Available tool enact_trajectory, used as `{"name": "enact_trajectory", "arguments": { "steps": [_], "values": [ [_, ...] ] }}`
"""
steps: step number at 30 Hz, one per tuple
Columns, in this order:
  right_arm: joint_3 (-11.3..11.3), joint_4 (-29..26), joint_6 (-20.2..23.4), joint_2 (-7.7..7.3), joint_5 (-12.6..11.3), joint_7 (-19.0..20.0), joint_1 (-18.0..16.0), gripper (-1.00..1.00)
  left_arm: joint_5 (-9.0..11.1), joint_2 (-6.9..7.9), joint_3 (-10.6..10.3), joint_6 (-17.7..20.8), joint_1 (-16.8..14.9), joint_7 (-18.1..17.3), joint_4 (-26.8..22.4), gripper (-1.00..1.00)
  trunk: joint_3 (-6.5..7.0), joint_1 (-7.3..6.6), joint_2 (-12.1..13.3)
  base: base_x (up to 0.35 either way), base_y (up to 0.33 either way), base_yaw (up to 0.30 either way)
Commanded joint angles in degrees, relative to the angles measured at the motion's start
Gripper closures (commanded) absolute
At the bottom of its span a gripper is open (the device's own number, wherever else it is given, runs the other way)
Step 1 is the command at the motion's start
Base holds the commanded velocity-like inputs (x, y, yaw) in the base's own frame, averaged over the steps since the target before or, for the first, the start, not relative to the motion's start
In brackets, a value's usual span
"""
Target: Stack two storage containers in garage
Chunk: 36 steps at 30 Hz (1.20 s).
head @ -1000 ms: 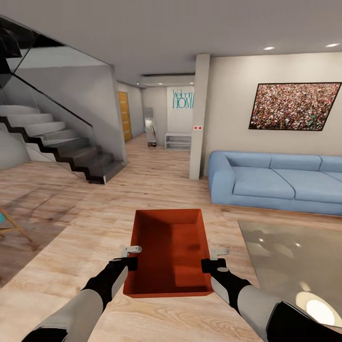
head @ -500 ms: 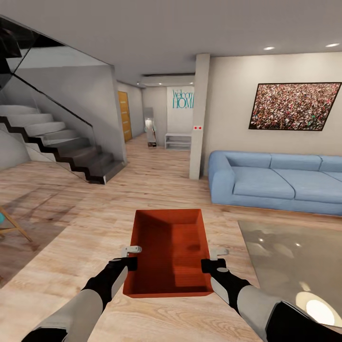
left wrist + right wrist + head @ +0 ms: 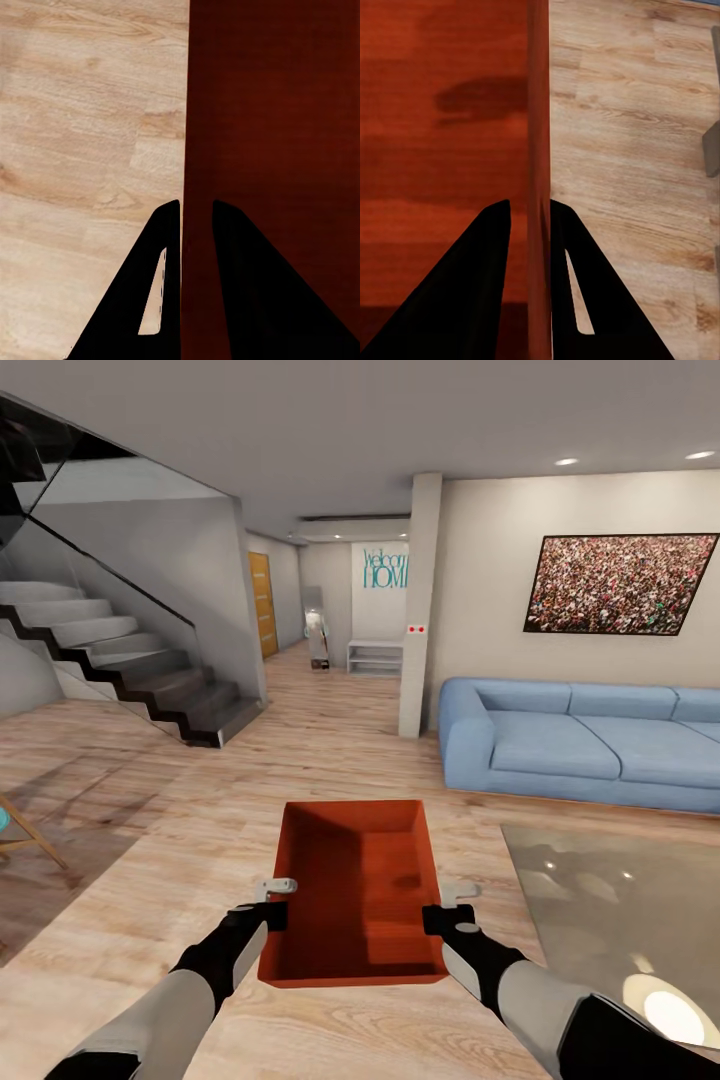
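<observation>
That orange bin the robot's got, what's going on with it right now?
The robot is carrying one orange-red storage container in front of itself with both arms. The left gripper is clamped on the bin's left wall and the right gripper on its right wall, one finger inside and one outside in each case. The container is empty and held above the light wood plank floor of the living room, with a blue sofa ahead to the right and a staircase to the left.

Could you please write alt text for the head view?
Both grippers, left and right, hold an open orange-red rectangular bin by its side walls above light wood plank flooring. Beyond are a blue sofa and a dark staircase.
</observation>
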Motion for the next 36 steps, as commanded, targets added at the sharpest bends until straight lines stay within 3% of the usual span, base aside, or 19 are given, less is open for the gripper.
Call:
{"name": "enact_trajectory", "arguments": {
  "steps": [1, 7, 16, 24, 36],
  "values": [
    [0.82, 0.34, 0.00, 0.20, -0.92, -0.06, -0.02, 1.00, 0.37, 0.00, -0.05, 0.16, -0.06, 0.49, -0.46, 1.00, -0.14, 0.04, -0.14, 0.000, 0.000, 0.000],
    [-2.61, 0.55, 0.12, 0.04, 2.86, -0.27, -0.02, 1.00, 0.40, 0.17, -0.06, 0.09, -0.06, 0.53, 0.03, 1.00, -0.14, 0.04, -0.14, 0.000, 0.000, 0.000],
    [-1.07, -1.87, -0.54, -0.87, 1.23, -0.87, -0.02, 1.00, 0.92, 0.51, -0.61, -0.22, -0.06, 0.44, -1.98, 1.00, -0.14, 0.04, -0.14, 0.000, 0.000, 0.000],
    [-2.59, -3.24, -0.57, -1.41, 2.74, -0.94, -0.02, 1.00, 0.33, 0.35, -0.30, -0.20, -0.06, 0.41, -3.16, 1.00, -0.14, 0.04, -0.14, 0.026, 0.011, 0.000],
    [-4.14, -3.12, -0.57, -1.22, 4.41, -0.94, -0.02, 1.00, 0.33, 0.41, -0.14, -0.19, -0.06, 0.53, -3.12, 1.00, -0.14, 0.04, -0.14, 0.269, 0.151, 0.000]
  ]
}}
